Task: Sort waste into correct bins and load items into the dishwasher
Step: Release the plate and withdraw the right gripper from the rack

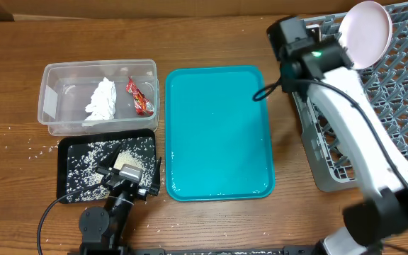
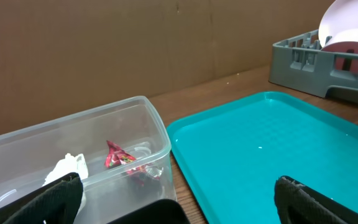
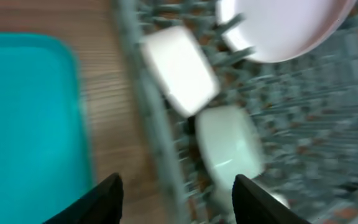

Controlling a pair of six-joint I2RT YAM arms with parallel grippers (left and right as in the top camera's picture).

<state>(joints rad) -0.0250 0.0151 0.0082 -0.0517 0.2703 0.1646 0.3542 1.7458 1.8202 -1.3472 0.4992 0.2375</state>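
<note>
The clear tub (image 1: 48, 95) holds the white tissue (image 1: 103, 98) and the red wrapper (image 1: 140, 98); both also show in the left wrist view, tissue (image 2: 67, 168) and wrapper (image 2: 120, 158). The black tray (image 1: 66, 166) holds rice grains (image 1: 91, 159). My left gripper (image 1: 126, 173) is open and empty just above it (image 2: 179, 205). The large white plate (image 1: 365, 34) stands upright in the grey rack (image 1: 395, 99). My right gripper (image 1: 292, 42) is open and empty over the rack's left edge (image 3: 179, 202). The blurred right wrist view shows a white dish (image 3: 179, 68) and another white piece (image 3: 229, 146) in the rack. Metal bowl and chopsticks are out of view.
The large teal tray (image 1: 218, 131) lies between the bins and the rack. Loose rice grains (image 1: 30, 145) lie on the wooden table left of the black tray. A brown cardboard wall (image 2: 135, 43) stands behind the table.
</note>
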